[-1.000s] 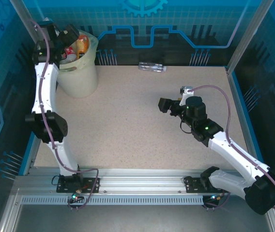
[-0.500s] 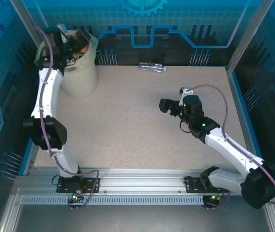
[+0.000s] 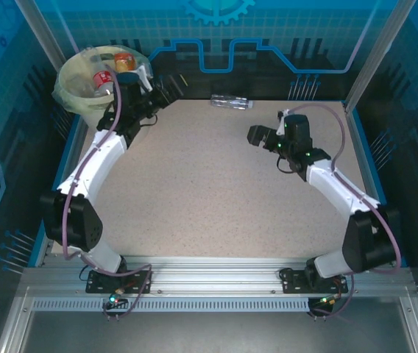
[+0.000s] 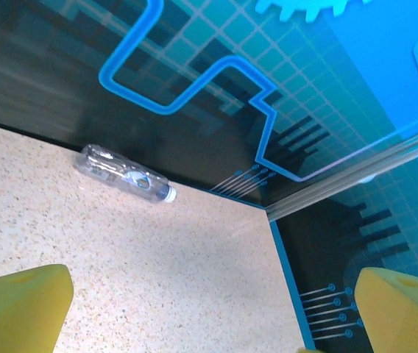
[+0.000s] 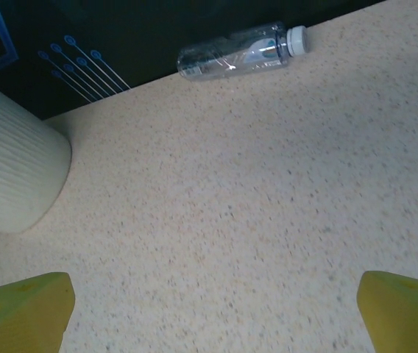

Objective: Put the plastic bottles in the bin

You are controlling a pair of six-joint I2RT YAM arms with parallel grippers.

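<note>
Beyond the right claw (image 5: 213, 312), a clear bottle (image 5: 238, 53) lies apart.

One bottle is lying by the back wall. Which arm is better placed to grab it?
Probably the right. Its open right gripper sits nearer the bottle, which lies just ahead of it. The left gripper, also open, is farther off, beside the bin.

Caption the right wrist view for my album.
Open right gripper above the table, facing a clear bottle lying at its far edge; bin at left.
</note>
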